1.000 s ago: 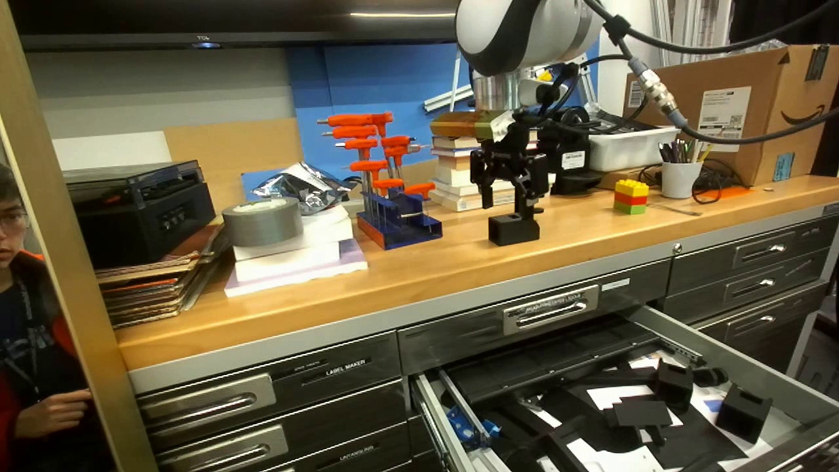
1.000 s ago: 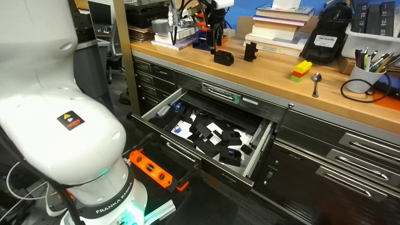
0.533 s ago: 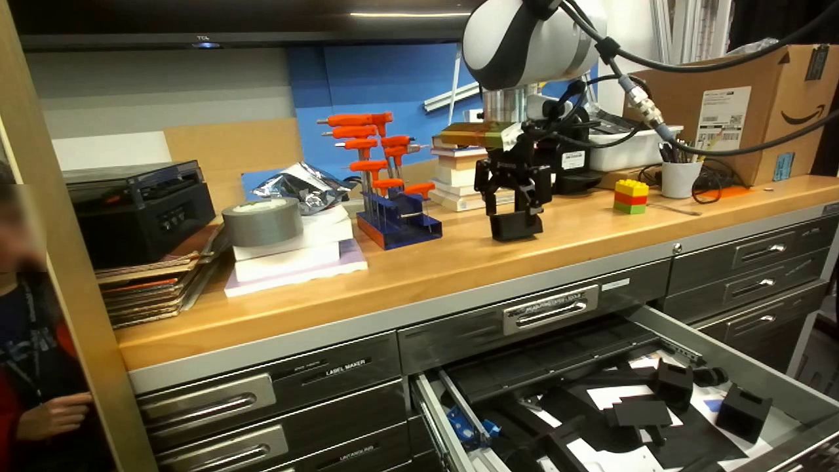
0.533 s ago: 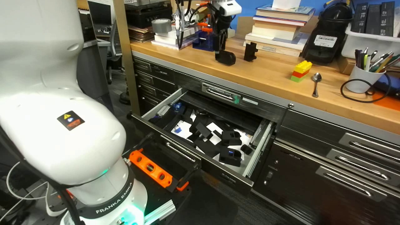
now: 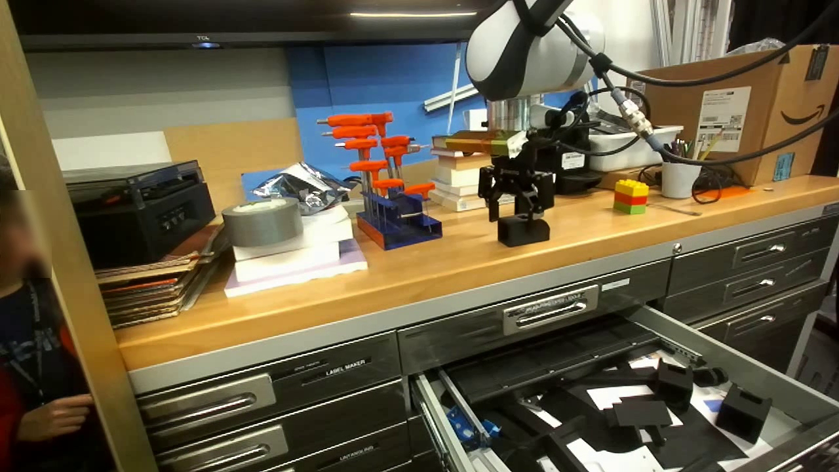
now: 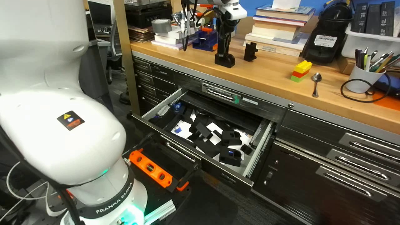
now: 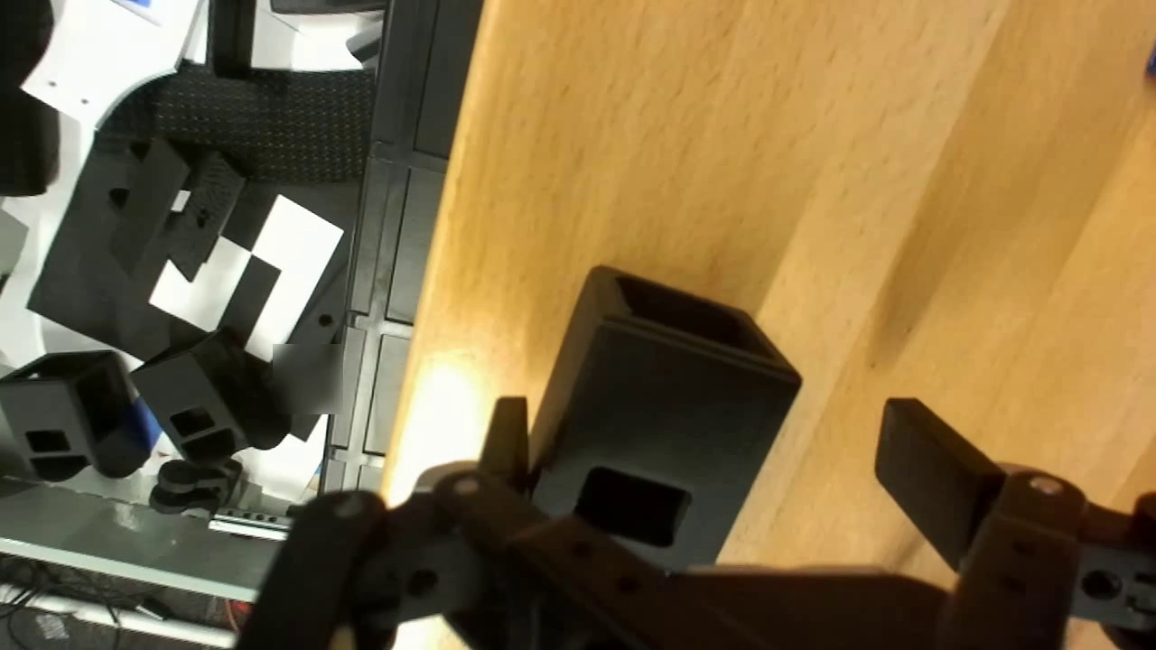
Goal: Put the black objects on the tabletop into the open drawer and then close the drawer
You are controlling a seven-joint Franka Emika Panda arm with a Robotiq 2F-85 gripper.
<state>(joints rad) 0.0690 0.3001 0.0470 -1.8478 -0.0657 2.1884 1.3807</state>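
Observation:
On the wooden tabletop (image 5: 426, 272) stands a hollow black block (image 5: 523, 231), seen close up in the wrist view, where the block (image 7: 668, 406) has a square cut-out. My gripper (image 7: 706, 406) reaches down over it with wide jaws. One finger (image 7: 506, 442) is right beside the block's drawer-facing side; whether it touches, I cannot tell. Bare wood shows between the block and the opposite finger (image 7: 935, 478). Another black object (image 6: 250, 51) stands upright farther back on the tabletop. The drawer (image 6: 218, 171) is pulled out, with several black pieces (image 6: 230, 138) inside.
A blue stand (image 5: 400, 226) of orange-handled keys is near the gripper. Stacked books (image 6: 275, 31) rise behind the upright black object. Toy bricks (image 6: 301, 71), a spoon (image 6: 316, 84) and a cup of pens (image 6: 362, 78) lie along the tabletop.
My gripper has come lower over the near block, moving right in both exterior views. The block has shifted slightly the same way and turned a little. The drawer stands unchanged.

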